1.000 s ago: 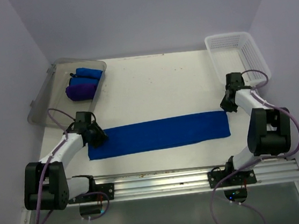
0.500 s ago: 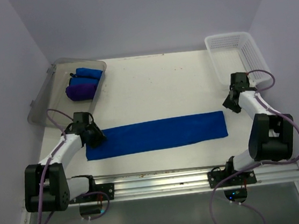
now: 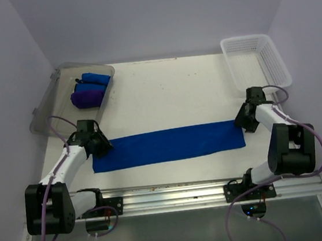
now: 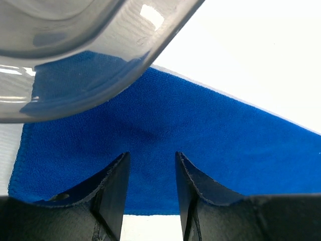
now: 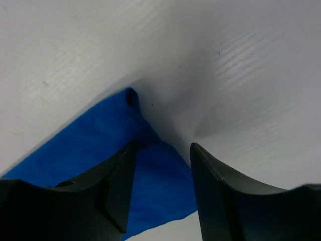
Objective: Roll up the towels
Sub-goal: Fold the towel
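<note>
I have one blue towel spread flat as a long strip along the near side of the bench. My left hand sits over its left end, fingers partly apart, gripping nothing. My right hand is over the right corner, fingers parted, the cloth loose beneath. Far left, rolled towels lie in the tray.

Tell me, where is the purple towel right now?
In the overhead view, the purple towel lies rolled inside the grey tray at the far left corner of the table, touching a rolled blue towel just behind it.
</note>
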Robot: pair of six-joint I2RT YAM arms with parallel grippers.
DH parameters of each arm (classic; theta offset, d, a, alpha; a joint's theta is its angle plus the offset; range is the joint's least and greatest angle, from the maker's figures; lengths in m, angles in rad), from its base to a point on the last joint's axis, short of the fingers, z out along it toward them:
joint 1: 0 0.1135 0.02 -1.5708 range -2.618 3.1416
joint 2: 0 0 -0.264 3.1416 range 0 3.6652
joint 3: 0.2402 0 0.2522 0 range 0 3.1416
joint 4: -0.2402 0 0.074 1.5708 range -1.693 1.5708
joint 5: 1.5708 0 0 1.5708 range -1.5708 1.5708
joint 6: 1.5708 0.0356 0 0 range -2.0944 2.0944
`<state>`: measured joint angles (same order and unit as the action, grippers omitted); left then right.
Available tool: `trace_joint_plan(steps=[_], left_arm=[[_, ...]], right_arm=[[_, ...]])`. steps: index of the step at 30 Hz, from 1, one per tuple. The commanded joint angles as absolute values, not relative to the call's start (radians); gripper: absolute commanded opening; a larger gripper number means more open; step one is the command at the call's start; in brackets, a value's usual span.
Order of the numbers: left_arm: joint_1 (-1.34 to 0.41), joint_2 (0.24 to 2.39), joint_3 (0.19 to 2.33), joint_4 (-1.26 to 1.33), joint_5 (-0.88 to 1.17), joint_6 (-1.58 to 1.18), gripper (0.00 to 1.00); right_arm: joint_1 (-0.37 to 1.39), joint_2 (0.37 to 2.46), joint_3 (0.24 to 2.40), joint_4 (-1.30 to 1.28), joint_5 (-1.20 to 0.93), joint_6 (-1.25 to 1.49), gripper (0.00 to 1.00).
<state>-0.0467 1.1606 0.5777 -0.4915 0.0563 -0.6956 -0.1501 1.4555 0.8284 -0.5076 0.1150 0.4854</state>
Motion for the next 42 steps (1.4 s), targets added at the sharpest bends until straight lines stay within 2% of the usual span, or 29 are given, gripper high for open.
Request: trace_joint_plan(steps=[1,5,8,10,11,13,14,21,36,42], left_arm=[[-0.040,1.184,0.586,-0.471,0.066,-0.684,0.45],[-0.040,1.192,0.580,-0.466,0.067,-0.686,0.45],[-0.038,1.190,0.580,-0.465,0.067,-0.686,0.45],[-0.040,1.193,0.581,-0.465,0.067,-0.687,0.45],[-0.040,1.193,0.581,-0.465,0.067,-0.687,0.45],[-0.040,1.193,0.578,-0.466,0.067,-0.686,0.45],[-0.040,1.193,0.580,-0.466,0.064,-0.684,0.45],[-0.040,1.192,0.569,-0.457,0.074,-0.684,0.45],[-0.101,1.218,0.520,-0.385,0.110,-0.721,0.44],[-0.257,1.275,0.488,-0.243,0.170,-0.857,0.44]], right_arm=[[-0.143,1.488,0.782,-0.525,0.058,0.454,0.51],[-0.133,1.509,0.759,-0.496,0.035,0.454,0.45],[-0.127,1.532,0.749,-0.476,0.029,0.460,0.36],[-0.127,1.542,0.745,-0.472,0.032,0.463,0.27],[-0.127,1.537,0.749,-0.472,0.037,0.466,0.16],[-0.127,1.510,0.749,-0.476,0.066,0.471,0.03],[-0.127,1.470,0.750,-0.483,0.074,0.475,0.00],[-0.127,1.235,0.773,-0.549,0.117,0.511,0.00],[-0.124,1.072,0.845,-0.678,0.005,0.514,0.00],[-0.120,1.012,0.909,-0.732,0.023,0.512,0.00]])
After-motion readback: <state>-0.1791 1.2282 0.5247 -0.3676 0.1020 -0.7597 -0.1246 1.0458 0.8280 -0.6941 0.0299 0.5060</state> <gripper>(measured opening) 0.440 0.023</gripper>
